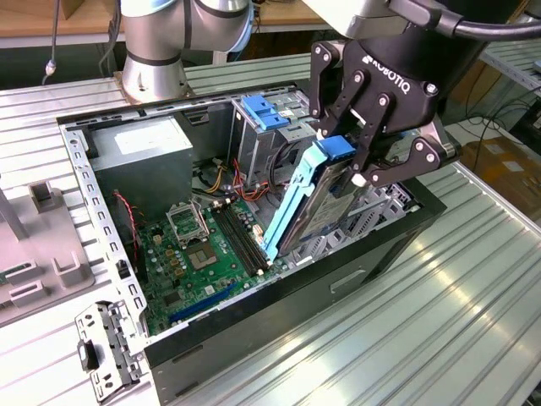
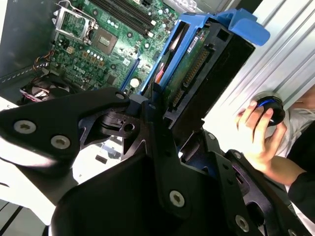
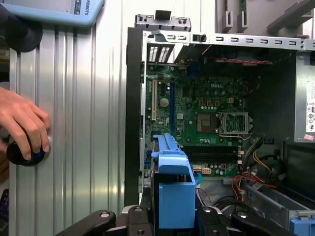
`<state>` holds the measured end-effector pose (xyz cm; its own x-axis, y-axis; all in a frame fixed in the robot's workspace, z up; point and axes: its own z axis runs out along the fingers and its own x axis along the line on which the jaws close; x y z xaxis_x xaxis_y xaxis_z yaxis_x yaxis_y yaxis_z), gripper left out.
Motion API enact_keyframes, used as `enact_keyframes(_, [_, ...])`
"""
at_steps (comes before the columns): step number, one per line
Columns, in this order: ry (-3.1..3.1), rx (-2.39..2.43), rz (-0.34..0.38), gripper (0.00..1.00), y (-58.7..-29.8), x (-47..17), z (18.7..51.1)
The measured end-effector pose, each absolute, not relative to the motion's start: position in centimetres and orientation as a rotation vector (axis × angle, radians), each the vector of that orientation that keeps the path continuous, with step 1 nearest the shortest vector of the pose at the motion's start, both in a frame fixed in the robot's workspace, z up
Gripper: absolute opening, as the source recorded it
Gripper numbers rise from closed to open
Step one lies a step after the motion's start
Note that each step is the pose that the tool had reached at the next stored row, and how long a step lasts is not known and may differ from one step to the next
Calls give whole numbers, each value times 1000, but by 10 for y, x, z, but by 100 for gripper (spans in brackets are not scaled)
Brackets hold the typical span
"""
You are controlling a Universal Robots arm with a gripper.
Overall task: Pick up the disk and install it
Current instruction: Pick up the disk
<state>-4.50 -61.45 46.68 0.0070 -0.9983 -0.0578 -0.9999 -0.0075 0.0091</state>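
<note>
Holding the disk [image 1: 314, 216] tilted inside the open computer case [image 1: 80, 173], the fingers [image 1: 396, 169] are clamped on it; install step, bay alignment outstanding.

**A:** what kind of place is being shown here?

**B:** robotics lab or workshop, pretty much. A robot arm [image 1: 155, 46] is being carried on a ribbed aluminium bench [image 1: 473, 304], and an opened computer case [image 1: 254, 338] is being kept there, motherboard [image 1: 190, 262] bared.

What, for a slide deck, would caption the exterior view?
Gripper, jaws shut on the disk, holds it tilted over the open computer case and its motherboard.
</note>
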Motion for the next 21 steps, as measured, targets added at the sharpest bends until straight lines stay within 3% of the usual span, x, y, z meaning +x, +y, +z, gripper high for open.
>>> enact_keyframes(21, [2185,-2201,84,36,-620,-19,469])
